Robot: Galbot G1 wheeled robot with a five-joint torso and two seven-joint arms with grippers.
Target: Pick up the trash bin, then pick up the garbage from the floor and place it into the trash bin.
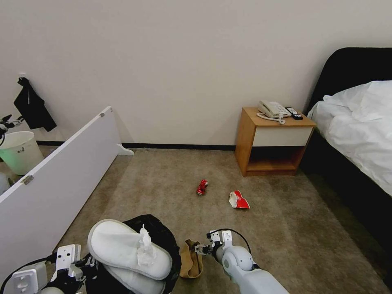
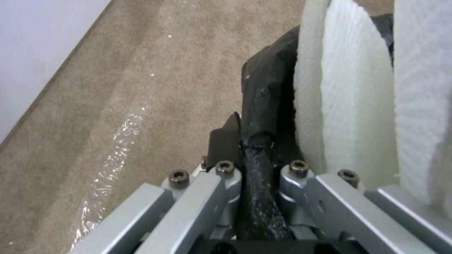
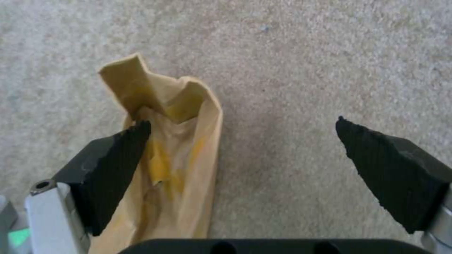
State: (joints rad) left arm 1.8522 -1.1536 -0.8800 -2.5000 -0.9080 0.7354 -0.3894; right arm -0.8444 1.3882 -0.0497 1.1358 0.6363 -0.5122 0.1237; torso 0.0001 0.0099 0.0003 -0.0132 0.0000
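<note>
The trash bin [image 1: 163, 241], lined with a black bag, is at the bottom of the head view with two white slippers [image 1: 126, 245] and a crumpled tissue [image 1: 145, 243] sticking out of it. My left gripper [image 1: 83, 263] is shut on its bag-covered rim [image 2: 263, 106], with the slippers [image 2: 358, 106] right beside it. A brown paper bag [image 1: 191, 259] lies on the floor [image 1: 286, 228] just right of the bin. My right gripper [image 3: 241, 121] hangs open low over the carpet, one finger [image 3: 113, 165] against the paper bag [image 3: 174, 148]. Farther off lie a crushed red can [image 1: 201, 187] and a red-and-white wrapper [image 1: 238, 200].
A long white board [image 1: 57, 175] leans along the left, with an unlined white bucket [image 1: 18, 151] behind it. A wooden nightstand [image 1: 271, 143] with a phone stands against the wall. A bed [image 1: 359, 134] runs down the right side.
</note>
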